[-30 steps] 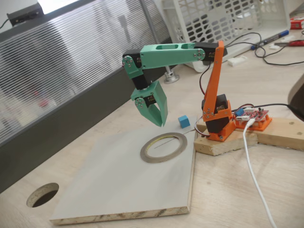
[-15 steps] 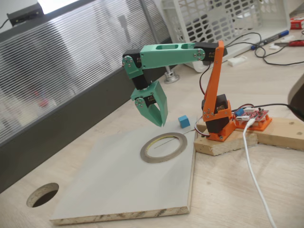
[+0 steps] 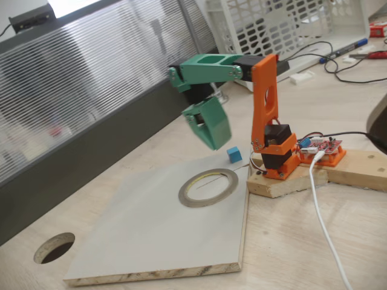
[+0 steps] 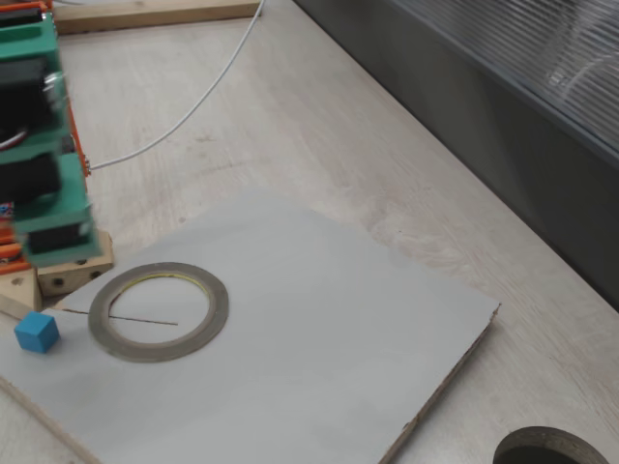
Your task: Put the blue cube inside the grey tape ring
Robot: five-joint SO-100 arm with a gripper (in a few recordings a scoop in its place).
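The blue cube (image 3: 233, 154) sits on the board, just outside the grey tape ring (image 3: 208, 187) at its one o'clock; the gripper (image 3: 211, 136) hangs above, jaws shut; a blurred, off-centre descent could knock it away

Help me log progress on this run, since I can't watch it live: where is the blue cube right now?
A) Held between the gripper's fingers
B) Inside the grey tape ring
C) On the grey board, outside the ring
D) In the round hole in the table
C: the blue cube sits on the grey board just outside the grey tape ring, and the gripper hangs above it, holding nothing.
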